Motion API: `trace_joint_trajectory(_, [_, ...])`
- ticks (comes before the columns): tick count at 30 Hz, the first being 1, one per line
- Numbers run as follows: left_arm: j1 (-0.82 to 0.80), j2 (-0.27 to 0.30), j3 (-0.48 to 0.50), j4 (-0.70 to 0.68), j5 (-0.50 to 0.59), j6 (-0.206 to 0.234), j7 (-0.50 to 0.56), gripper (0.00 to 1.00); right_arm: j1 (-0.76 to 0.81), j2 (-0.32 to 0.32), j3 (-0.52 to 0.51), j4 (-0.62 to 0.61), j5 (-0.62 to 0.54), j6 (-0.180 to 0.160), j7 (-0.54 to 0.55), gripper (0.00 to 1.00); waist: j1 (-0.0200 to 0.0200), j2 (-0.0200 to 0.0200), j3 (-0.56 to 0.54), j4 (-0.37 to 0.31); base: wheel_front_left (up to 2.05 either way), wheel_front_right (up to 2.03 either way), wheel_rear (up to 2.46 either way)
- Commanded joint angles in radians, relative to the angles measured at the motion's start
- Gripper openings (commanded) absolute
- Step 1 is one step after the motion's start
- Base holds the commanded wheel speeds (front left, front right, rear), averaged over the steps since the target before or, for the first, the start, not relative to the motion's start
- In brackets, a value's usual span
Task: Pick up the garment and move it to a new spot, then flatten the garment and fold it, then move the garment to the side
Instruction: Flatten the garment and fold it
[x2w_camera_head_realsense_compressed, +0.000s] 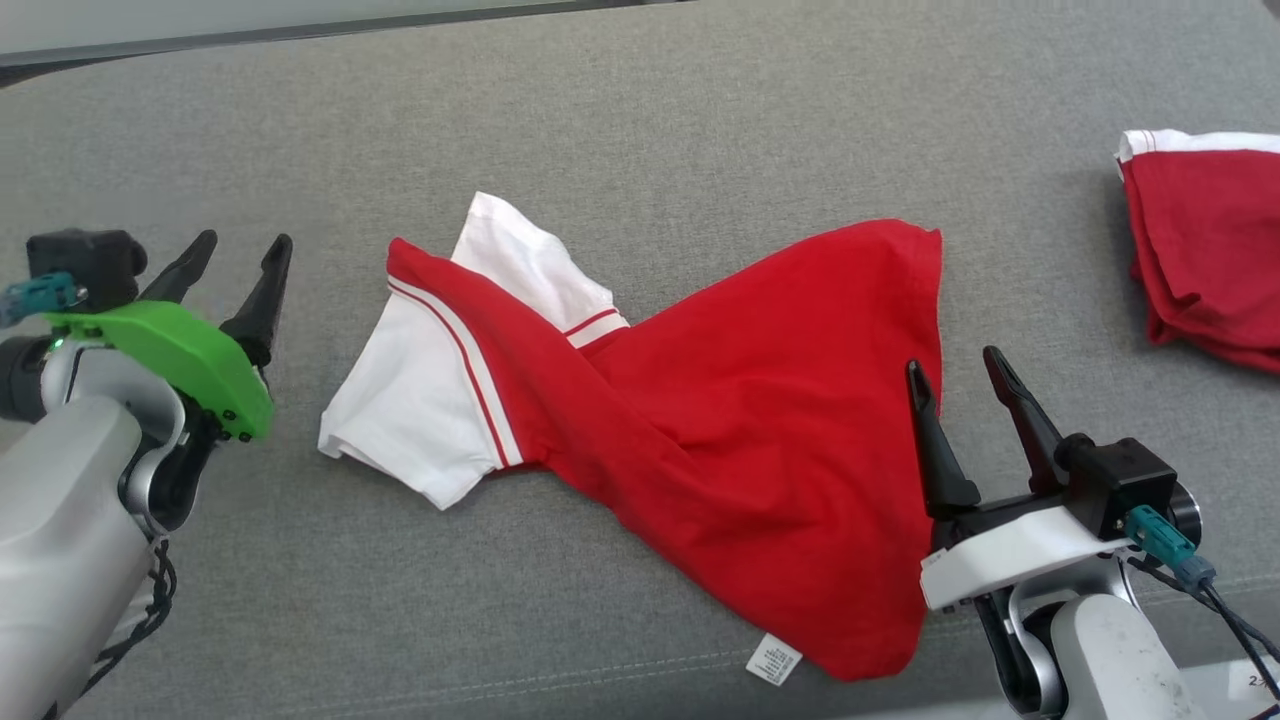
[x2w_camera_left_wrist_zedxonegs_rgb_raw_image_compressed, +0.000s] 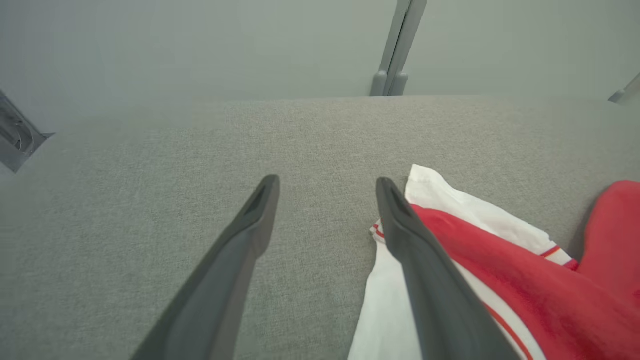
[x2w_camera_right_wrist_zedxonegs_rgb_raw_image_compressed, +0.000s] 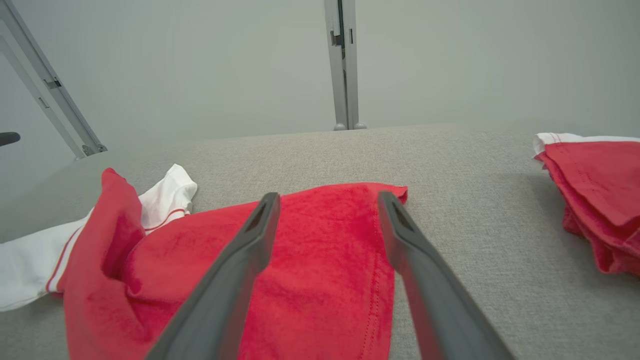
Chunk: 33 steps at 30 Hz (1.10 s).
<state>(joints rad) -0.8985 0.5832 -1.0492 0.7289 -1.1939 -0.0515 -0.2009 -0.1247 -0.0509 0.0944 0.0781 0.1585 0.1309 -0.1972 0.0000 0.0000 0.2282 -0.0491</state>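
We see the red-and-white garment (x2w_camera_head_realsense_compressed: 740, 440) lying crumpled and twisted on the grey padded surface (x2w_camera_head_realsense_compressed: 640, 130), with its white sleeves toward our left and its red body toward our right. Our left gripper (x2w_camera_head_realsense_compressed: 245, 240) hangs just left of the white sleeve, fingers spread and empty, apart from the cloth. Our right gripper (x2w_camera_head_realsense_compressed: 952, 360) sits over the garment's right hem, fingers likewise spread, pinching nothing. A second red garment (x2w_camera_head_realsense_compressed: 1210, 260) lies well apart at the far right.
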Motion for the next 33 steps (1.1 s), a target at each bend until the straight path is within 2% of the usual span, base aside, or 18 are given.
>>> trace_joint_trajectory(1, [0.045,0.016,0.029,-0.028,-0.026,0.022,-0.029,1.0,-0.001,-0.003,-0.003,-0.003,-0.006,0.0,0.001,1.0,0.0,0.0,-0.029,0.03,0.0,0.0,0.0])
trace_joint_trajectory(5, [0.134,0.042,0.108,-0.126,-0.035,0.084,-0.063,1.0,0.0,-0.003,-0.005,0.001,-0.001,0.0,-0.003,1.0,0.0,0.0,-0.049,0.046,0.0,0.0,0.0])
trace_joint_trajectory(8, [0.212,0.047,0.251,-0.234,0.009,0.156,-0.065,1.0,0.0,-0.003,-0.006,0.01,0.001,0.0,-0.009,1.0,0.0,0.0,-0.066,0.056,0.0,0.0,0.0])
trace_joint_trajectory(11, [0.348,0.016,0.399,-0.348,0.091,0.217,-0.064,1.0,-0.001,-0.003,-0.004,0.02,0.004,0.0,-0.014,1.0,0.0,0.0,-0.082,0.064,0.0,0.0,0.0])
trace_joint_trajectory(15, [0.515,-0.042,0.566,-0.489,0.22,0.255,-0.064,1.0,0.002,-0.002,0.0,0.032,0.004,0.0,-0.018,1.0,0.0,0.0,-0.104,0.07,0.0,0.0,0.0])
trace_joint_trajectory(18, [0.617,-0.1,0.67,-0.576,0.325,0.26,-0.064,1.0,0.007,-0.002,0.0,0.039,0.005,0.0,-0.022,1.0,0.0,0.0,-0.12,0.077,0.0,0.0,0.0])
trace_joint_trajectory(22, [0.714,-0.172,0.771,-0.66,0.465,0.238,-0.064,1.0,0.014,-0.002,0.007,0.047,0.002,0.0,-0.026,1.0,0.0,0.0,-0.14,0.081,0.0,0.0,0.0])
trace_joint_trajectory(23, [0.714,-0.172,0.771,-0.66,0.465,0.238,-0.064,1.0,0.014,-0.002,0.007,0.047,0.002,0.0,-0.026,1.0,0.0,0.0,-0.14,0.081,0.0,0.0,0.0])
trace_joint_trajectory(29, [0.812,-0.236,0.842,-0.707,0.69,0.191,-0.064,1.0,0.04,-0.002,0.004,0.055,-0.021,0.0,-0.036,1.0,0.0,0.0,-0.184,0.085,0.0,0.0,0.0])
trace_joint_trajectory(33, [0.863,-0.252,0.852,-0.668,0.744,0.168,-0.064,1.0,0.077,-0.002,-0.004,0.066,-0.035,0.0,-0.038,1.0,0.0,0.0,-0.223,0.081,0.0,0.0,0.0])
